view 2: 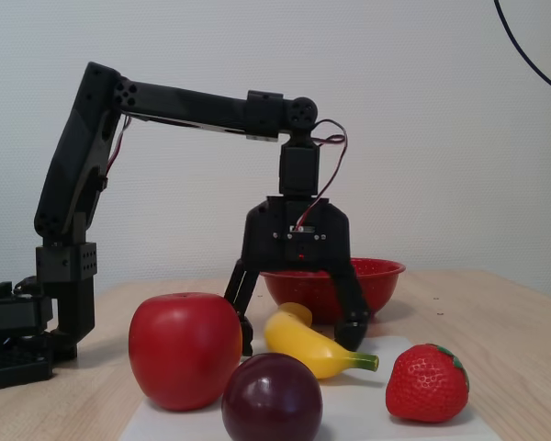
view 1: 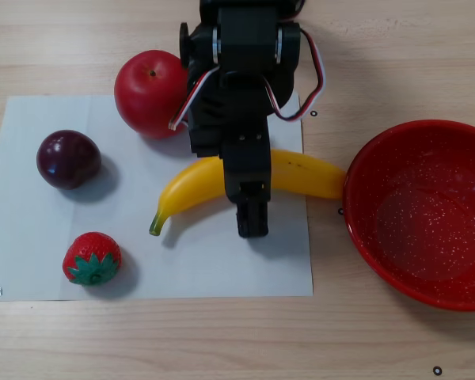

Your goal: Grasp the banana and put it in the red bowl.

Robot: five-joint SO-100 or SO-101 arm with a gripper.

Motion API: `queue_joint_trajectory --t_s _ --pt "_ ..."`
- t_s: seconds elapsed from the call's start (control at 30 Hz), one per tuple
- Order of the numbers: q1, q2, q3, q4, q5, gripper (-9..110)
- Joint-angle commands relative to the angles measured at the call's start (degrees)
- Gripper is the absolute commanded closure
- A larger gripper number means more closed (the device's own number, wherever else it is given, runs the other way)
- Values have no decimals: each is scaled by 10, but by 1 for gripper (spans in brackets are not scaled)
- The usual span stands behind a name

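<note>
Straddling the banana (view 2: 317, 349) mid-frame, gripper (view 2: 297, 333) spread wide, gripping nothing; lower squarely, close mid-length, then carry to red bowl (view 2: 381, 276).

In the other view, the arm's black gripper (view 1: 249, 207) covers the middle of the banana (view 1: 301, 172) and the right side of the apple (view 1: 146, 79). The red bowl (view 1: 364, 229) is cut off at the right edge. In the fixed view, the plum (view 2: 272, 397) runs off the bottom edge, and the gripper (view 2: 298, 333) hides part of the bowl (view 2: 386, 276).
</note>
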Motion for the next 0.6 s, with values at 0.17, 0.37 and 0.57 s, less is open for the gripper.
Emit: queue_joint_trajectory --t_s 0.17,0.37,0.57 --pt "-6 107 4 10 11 80" --pt "-7 116 6 11 12 90" --pt "-13 120 -9 29 10 101"
